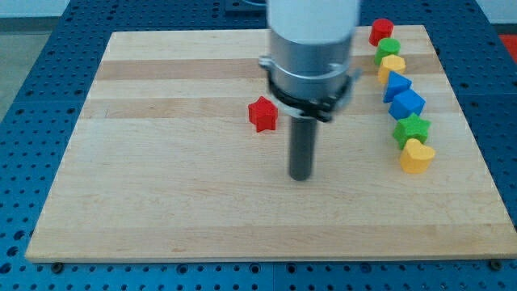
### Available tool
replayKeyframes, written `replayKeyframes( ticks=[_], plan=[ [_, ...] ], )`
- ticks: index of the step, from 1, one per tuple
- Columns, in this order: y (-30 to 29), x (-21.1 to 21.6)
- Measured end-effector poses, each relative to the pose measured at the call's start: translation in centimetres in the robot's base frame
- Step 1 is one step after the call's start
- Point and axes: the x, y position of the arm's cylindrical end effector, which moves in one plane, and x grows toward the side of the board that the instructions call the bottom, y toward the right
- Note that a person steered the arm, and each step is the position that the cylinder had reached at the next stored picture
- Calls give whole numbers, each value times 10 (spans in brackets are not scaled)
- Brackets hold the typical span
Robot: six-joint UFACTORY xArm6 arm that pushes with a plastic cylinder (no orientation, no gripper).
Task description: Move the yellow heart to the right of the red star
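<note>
Start at the small red star block (262, 114), alone near the middle of the pale wooden board (161, 202). My tip (300, 176), a bare rod with nothing to open or close, rests just below-right of it. Your yellow heart block (417, 156) ends the right-hand column, touching the green star block (412, 128). Circle to the heart's far right, then push leftward, stopping short of the star.

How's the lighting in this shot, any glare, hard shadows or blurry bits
In the camera view the light is even and soft: the wooden board shows no glare, the red star and yellow heart cast only faint shadows, my tip looks slightly soft, and the arm's pale housing at the view's top is blurred.
</note>
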Motion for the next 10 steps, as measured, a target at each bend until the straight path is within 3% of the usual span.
replayKeyframes(
  ticks=[2,3,10],
  plan=[
    [145,9],
    [183,4],
    [87,-50]
  ],
)
